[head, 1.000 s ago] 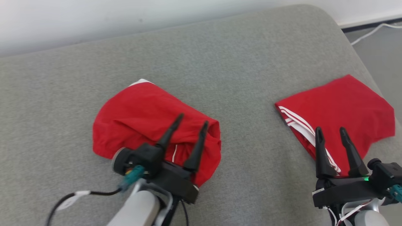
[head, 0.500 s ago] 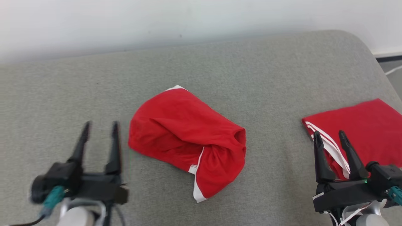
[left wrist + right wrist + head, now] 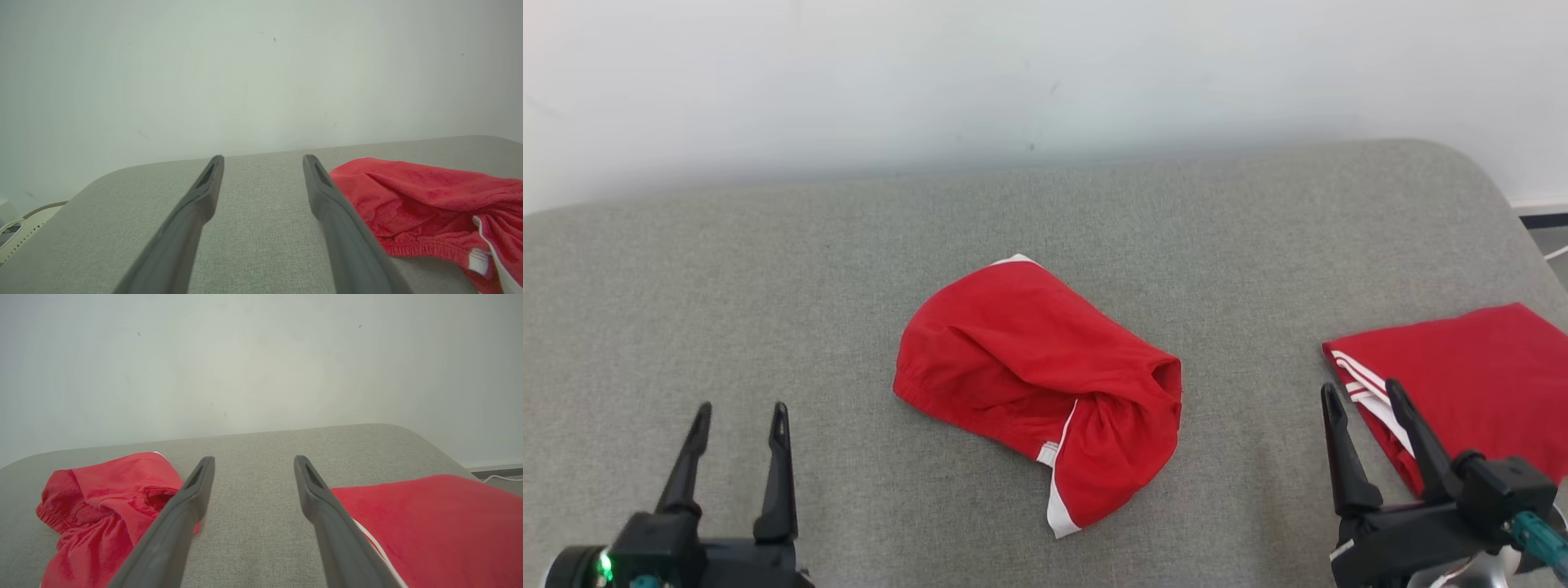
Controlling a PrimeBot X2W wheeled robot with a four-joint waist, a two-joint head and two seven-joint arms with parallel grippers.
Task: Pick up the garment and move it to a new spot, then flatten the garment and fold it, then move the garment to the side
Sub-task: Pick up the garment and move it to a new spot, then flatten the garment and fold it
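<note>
1 crumpled red garment (image 3: 1029, 384), white trim, bunched on grey cushion (image 3: 768, 286)

Head view: high, facing forward and down across the grey cushion (image 3: 768, 269) toward the wall (image 3: 1013, 73). Wrist views: low, close over the cushion, facing the wall. All three share the crumpled red garment (image 3: 1029, 359).

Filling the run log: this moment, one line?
left hand: open, empty | right hand: open, empty | crumpled garment: centre, unheld | folded garment: right

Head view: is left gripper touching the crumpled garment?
No, the left gripper is open with bare cushion between it and the crumpled garment.
</note>
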